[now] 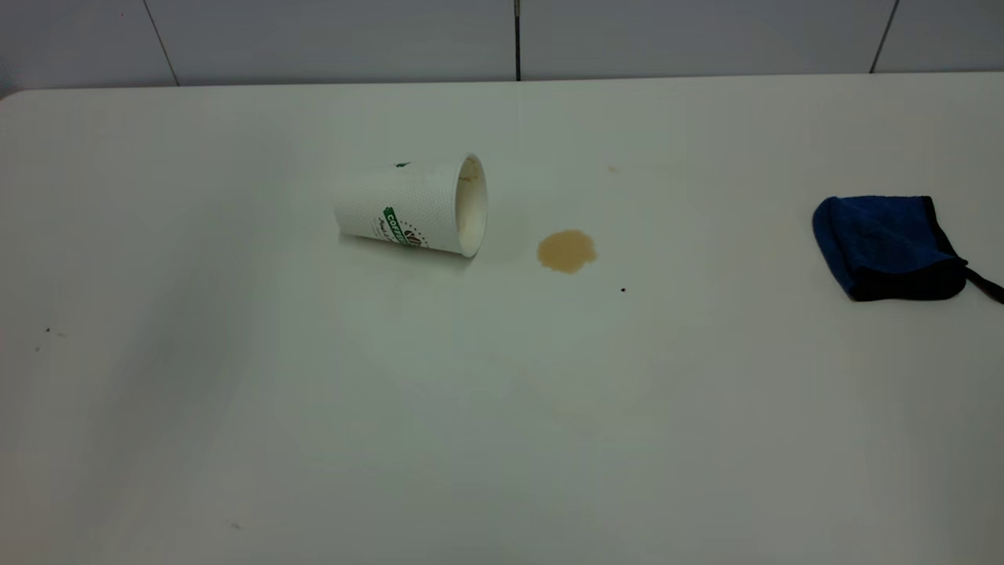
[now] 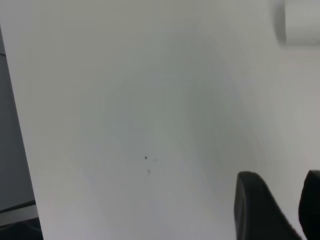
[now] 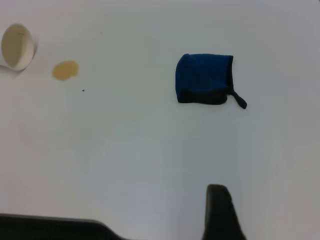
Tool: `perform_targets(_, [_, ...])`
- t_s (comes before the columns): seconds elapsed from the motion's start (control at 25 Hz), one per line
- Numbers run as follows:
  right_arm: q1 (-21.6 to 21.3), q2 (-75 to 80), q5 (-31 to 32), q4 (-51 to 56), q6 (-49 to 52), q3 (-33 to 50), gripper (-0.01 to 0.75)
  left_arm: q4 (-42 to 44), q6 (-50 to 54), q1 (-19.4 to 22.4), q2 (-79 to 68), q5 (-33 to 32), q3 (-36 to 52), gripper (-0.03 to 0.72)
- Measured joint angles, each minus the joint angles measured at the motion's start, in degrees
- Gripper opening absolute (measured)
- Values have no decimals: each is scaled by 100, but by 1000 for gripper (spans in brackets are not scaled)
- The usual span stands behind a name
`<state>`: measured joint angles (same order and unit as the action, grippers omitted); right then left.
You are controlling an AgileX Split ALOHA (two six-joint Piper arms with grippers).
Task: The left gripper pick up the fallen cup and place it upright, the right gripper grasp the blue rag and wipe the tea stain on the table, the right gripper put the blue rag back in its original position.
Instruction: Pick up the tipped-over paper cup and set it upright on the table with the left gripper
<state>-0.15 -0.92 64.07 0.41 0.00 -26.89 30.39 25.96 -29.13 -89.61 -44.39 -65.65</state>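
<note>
The fallen cup (image 1: 414,205) lies on its side on the table (image 1: 314,408), left of centre, with its mouth towards the tea stain (image 1: 566,251). The blue rag (image 1: 890,247) lies folded at the far right. Neither gripper shows in the exterior view. In the left wrist view my left gripper (image 2: 280,176) is open and empty above bare table, with the cup (image 2: 302,22) far off at the picture's edge. My right gripper shows as a single black finger (image 3: 218,205), with no second finger near it. It hangs well away from the rag (image 3: 204,78), the stain (image 3: 65,70) and the cup (image 3: 17,46).
A tiny dark speck (image 1: 623,289) lies near the stain, and faint specks (image 1: 47,331) lie at the left. A tiled wall (image 1: 518,39) runs behind the table's far edge. A dark bar (image 3: 50,227) crosses one corner of the right wrist view.
</note>
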Motion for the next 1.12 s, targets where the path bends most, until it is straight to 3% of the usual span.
perform_targets(0.2, [0,0,0,0,0,0,509,809,887,-798,-1445,-294,-981,255])
perform_targets(0.48, [0,0,0,0,0,0,509,1471,1088,-1531,-3045,-284,-2131,255])
perform_targets(0.84, [0,0,0,0,0,0,509,1533,395,-1719,-5013,-896,-3879,255])
perform_targets(1.12, [0,0,0,0,0,0,509,1536,427,-1730,-5776,-989,-4685,255])
